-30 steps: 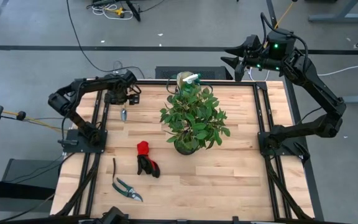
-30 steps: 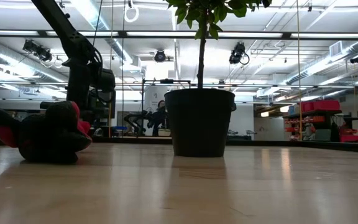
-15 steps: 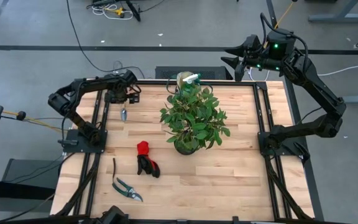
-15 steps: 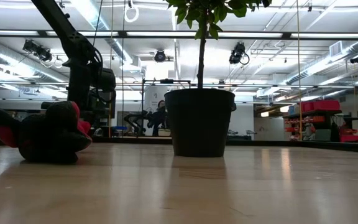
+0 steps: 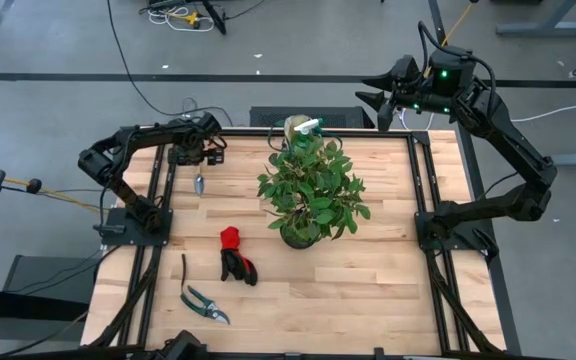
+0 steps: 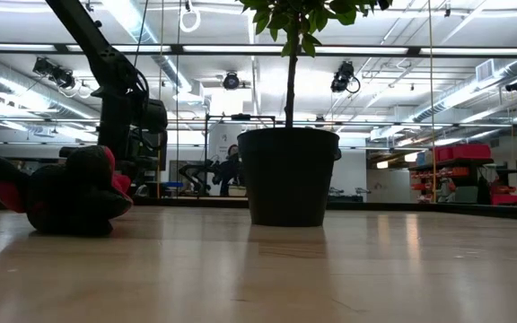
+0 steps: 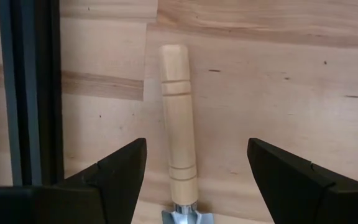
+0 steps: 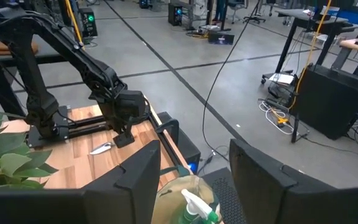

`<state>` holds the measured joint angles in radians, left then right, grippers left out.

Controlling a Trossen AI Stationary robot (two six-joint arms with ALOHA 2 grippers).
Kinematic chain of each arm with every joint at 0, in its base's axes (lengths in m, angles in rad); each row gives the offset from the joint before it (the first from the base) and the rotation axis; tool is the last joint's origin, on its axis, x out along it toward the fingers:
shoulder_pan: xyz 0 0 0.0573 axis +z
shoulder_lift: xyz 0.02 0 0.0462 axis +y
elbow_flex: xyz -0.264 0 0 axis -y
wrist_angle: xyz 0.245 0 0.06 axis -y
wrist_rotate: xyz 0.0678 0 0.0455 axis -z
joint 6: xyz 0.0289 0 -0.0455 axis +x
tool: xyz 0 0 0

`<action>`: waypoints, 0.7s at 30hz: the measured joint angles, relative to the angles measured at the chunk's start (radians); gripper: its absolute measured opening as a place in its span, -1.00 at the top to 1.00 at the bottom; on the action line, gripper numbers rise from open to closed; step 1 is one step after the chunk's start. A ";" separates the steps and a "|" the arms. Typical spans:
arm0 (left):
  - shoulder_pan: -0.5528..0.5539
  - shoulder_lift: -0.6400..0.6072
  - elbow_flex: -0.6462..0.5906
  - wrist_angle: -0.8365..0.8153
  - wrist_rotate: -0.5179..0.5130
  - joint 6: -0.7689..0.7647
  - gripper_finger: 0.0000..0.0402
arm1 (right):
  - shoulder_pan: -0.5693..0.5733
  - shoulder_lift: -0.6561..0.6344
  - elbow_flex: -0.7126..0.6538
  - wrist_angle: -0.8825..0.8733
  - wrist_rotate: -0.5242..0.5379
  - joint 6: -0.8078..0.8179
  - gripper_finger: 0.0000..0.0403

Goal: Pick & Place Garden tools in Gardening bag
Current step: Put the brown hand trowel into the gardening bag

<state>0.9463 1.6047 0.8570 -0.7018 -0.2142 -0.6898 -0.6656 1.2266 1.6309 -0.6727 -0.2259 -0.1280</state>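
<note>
Left gripper (image 7: 194, 180) fingers wide open astride wooden-handled metal trowel (image 7: 179, 134) beside counter's black edge rail (image 7: 27, 93); right gripper (image 8: 194, 180) part-open, empty, off counter's far edge.

From my station I can't make out any readable text, label, brand, number or sign in any of the views.
</note>
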 joint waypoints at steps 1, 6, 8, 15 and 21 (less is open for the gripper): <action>0.000 0.000 0.000 0.001 0.000 -0.002 -0.44 | 0.000 0.000 -0.007 0.004 -0.001 -0.004 0.03; 0.000 0.000 0.000 0.002 -0.002 -0.005 -0.40 | 0.000 0.001 -0.056 0.003 -0.002 -0.005 0.03; 0.000 0.000 0.000 0.002 -0.003 -0.005 -0.37 | 0.000 0.000 -0.080 0.016 -0.002 -0.008 0.03; 0.000 0.000 0.000 0.003 -0.003 -0.005 -0.28 | 0.000 0.000 -0.114 0.046 -0.003 0.004 0.03; 0.000 0.000 0.000 0.011 0.008 -0.011 -0.30 | 0.000 0.000 -0.114 0.061 -0.051 0.003 0.03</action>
<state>0.9463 1.6043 0.8570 -0.6904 -0.2060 -0.7008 -0.6659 1.2270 1.5166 -0.6120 -0.2767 -0.1255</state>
